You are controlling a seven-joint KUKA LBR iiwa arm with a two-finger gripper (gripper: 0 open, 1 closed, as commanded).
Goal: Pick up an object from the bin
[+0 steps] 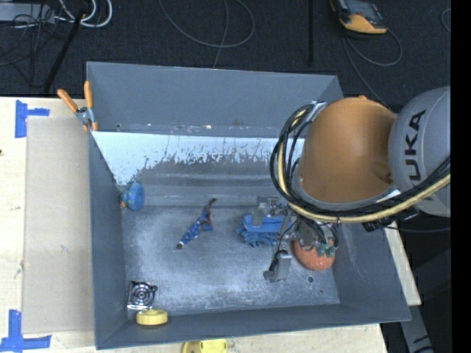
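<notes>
Camera view looks down into the grey metal bin (pixel 221 109), where the arm (pixel 425 149) reaches in from 3 o'clock. Its orange cover (pixel 346 153) and a loop of black and yellow cables (pixel 282 160) hang above the right part of the floor. The gripper (pixel 288 262) is low in the bin at about 4 o'clock, close to the floor. Whether it is open or closed I cannot tell, as the cover hides much of it.

Two things lie nearest. A red-orange round thing (pixel 313 258) sits just beside the gripper at its 3 o'clock, partly under the wrist; whether they touch cannot be told. A blue toy-like piece (pixel 259 228) with a blocky shape lies just beside the gripper at its 10 o'clock.

The other things lie well apart from the gripper. A slim blue and dark stick-like thing (pixel 195 228) lies tilted near the bin's middle. A small blue round thing (pixel 134 195) rests against the left wall at 9 o'clock. At 7 o'clock a small square metallic part (pixel 141 294) lies in the corner, with a yellow roll (pixel 152 317) touching it on the near side.
</notes>
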